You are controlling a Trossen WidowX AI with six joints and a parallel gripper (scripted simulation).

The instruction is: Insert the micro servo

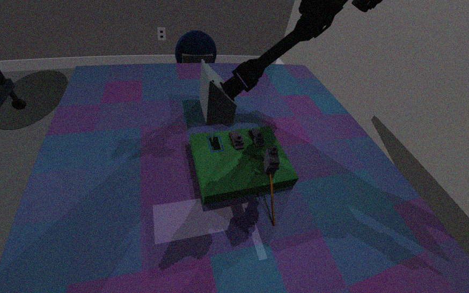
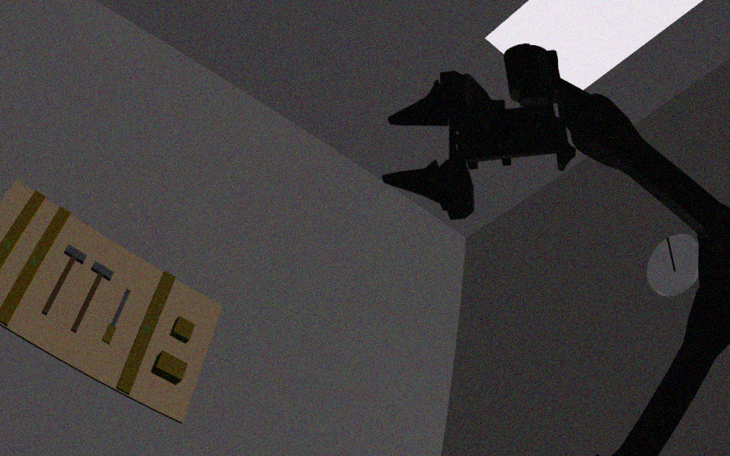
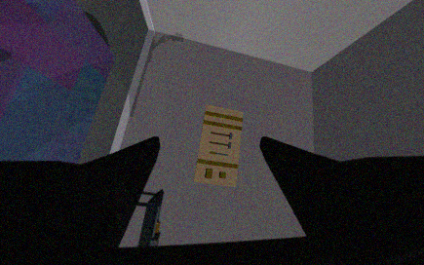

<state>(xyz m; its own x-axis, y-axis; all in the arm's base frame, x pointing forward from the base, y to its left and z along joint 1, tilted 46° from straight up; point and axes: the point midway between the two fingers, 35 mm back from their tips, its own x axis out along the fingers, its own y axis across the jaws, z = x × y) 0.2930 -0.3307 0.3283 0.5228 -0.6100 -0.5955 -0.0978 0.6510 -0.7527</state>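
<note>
The loose micro servo, a small dark grey block, stands on the right part of the green deck with its shaft end seemingly up. Its orange cable runs over the deck's front edge towards the table. The marked empty pocket, a dark slot in a blue outline, is at the deck's back left. My gripper is open and empty, raised high and well away from the deck, facing the wall. The wrist view shows neither servo nor pocket.
Two seated servos sit right of the pocket. A grey wedge-shaped block stands behind the deck, by the arm's lower part. A tool board hangs on the wall. A blue round object is beyond the table's far edge.
</note>
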